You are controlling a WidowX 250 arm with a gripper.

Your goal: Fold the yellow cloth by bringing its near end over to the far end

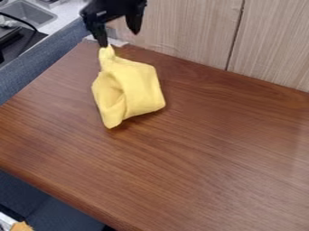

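The black gripper (pixel 119 39) hangs at the top left, above the table's back edge, with its two fingers spread apart. Below it a yellow cloth (pixel 134 88) lies crumpled on the brown wooden table (pixel 199 149), folded over itself with a hollow on its left side. A narrow peak of the cloth rises to the tip of the left finger and meets it in the view; whether they truly touch, I cannot tell. Nothing shows between the two fingers.
A pale wood-grain panel (pixel 187 31) stands along the table's back edge. At the upper left are a grey sink (pixel 27 12) and a black object with a cable. An orange-brown item (pixel 21 226) shows at the bottom left corner, below the table's edge.
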